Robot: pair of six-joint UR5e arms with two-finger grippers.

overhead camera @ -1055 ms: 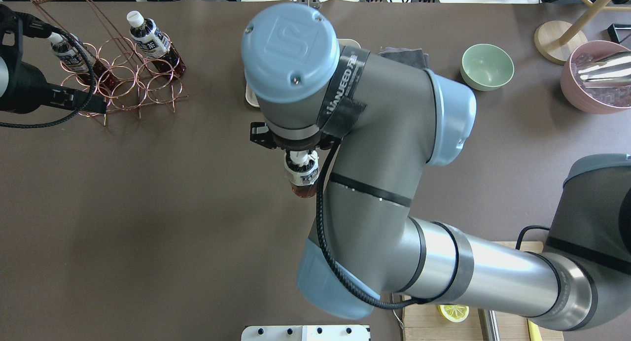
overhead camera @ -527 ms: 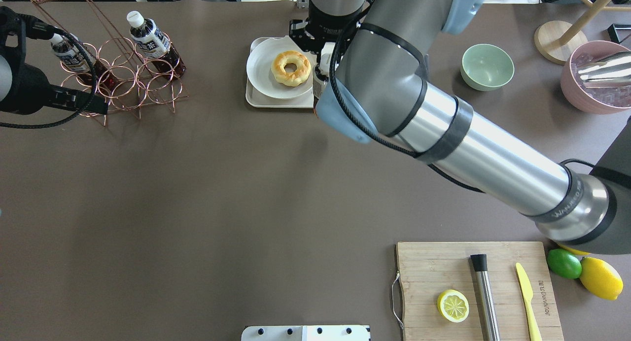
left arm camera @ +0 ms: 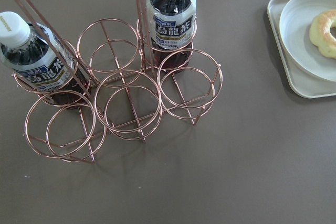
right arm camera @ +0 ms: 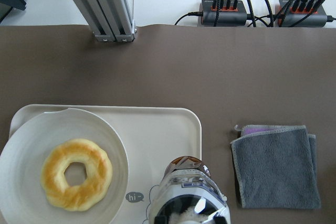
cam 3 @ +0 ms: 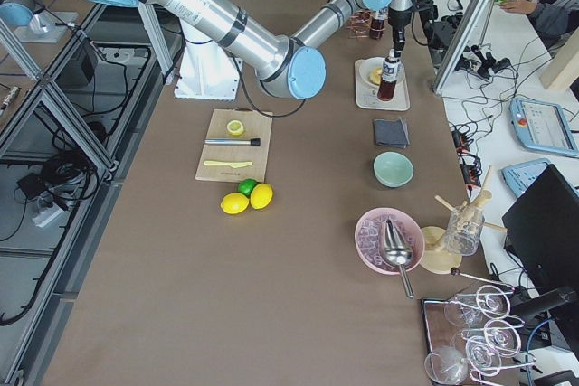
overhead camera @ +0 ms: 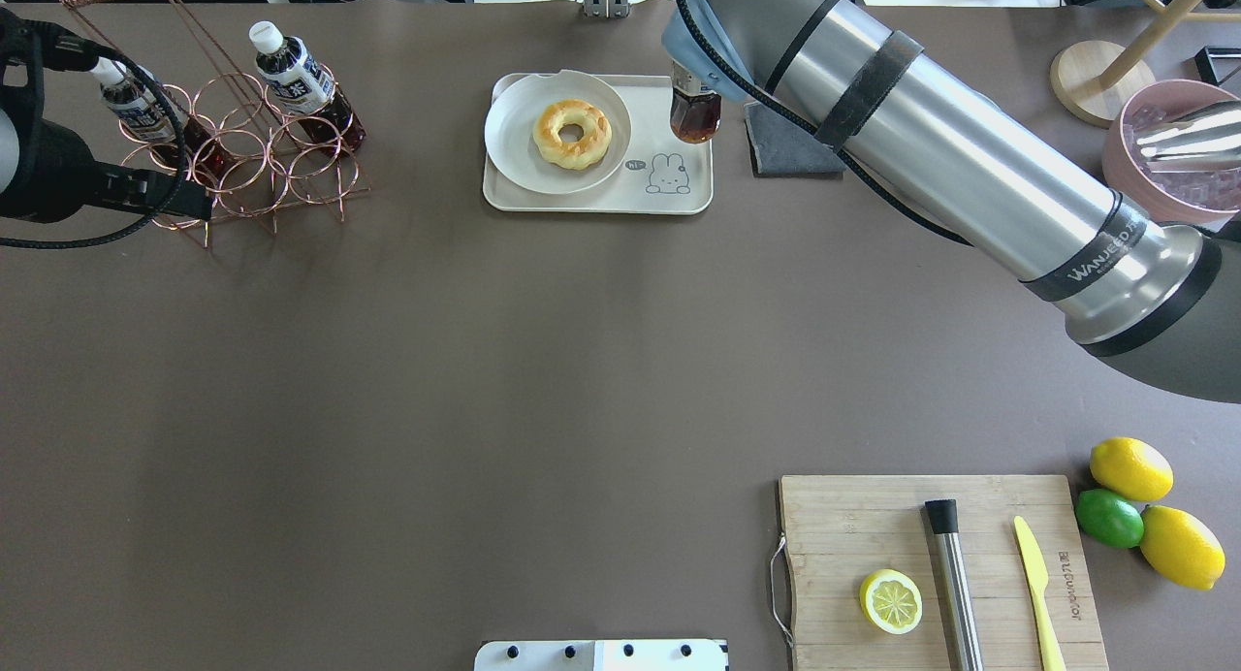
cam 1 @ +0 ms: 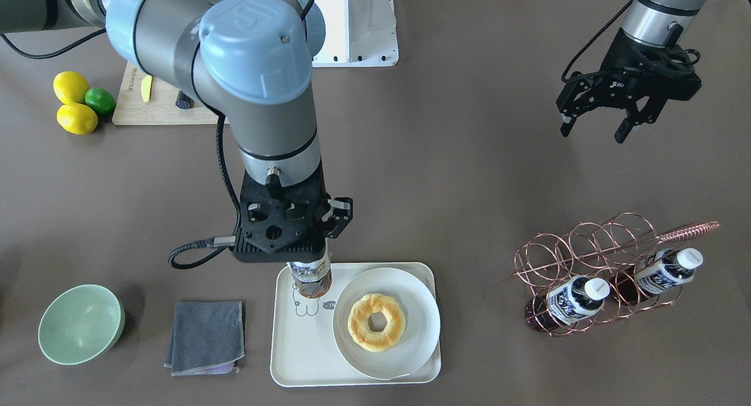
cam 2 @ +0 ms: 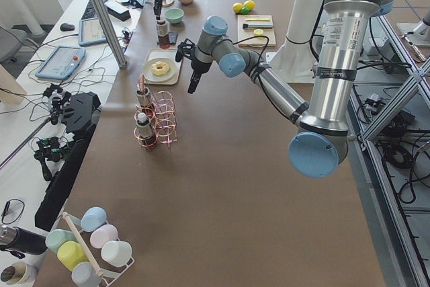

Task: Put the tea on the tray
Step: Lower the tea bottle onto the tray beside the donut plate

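Note:
My right gripper is shut on a tea bottle and holds it upright at the cream tray's corner by the cartoon. I cannot tell whether the bottle touches the tray. In the overhead view the bottle shows at the tray's right end, its top hidden under my right arm. The right wrist view shows the bottle over the tray. My left gripper is open and empty, hovering near the copper rack, which holds two more tea bottles.
A white plate with a doughnut fills the tray's left part. A grey cloth lies right of the tray, with a green bowl beyond it. A cutting board with lemon half, knife and bar lies front right.
My right arm has carried the tea bottle from the middle of the table to the far side, to the tray's right end. The left arm has not moved.

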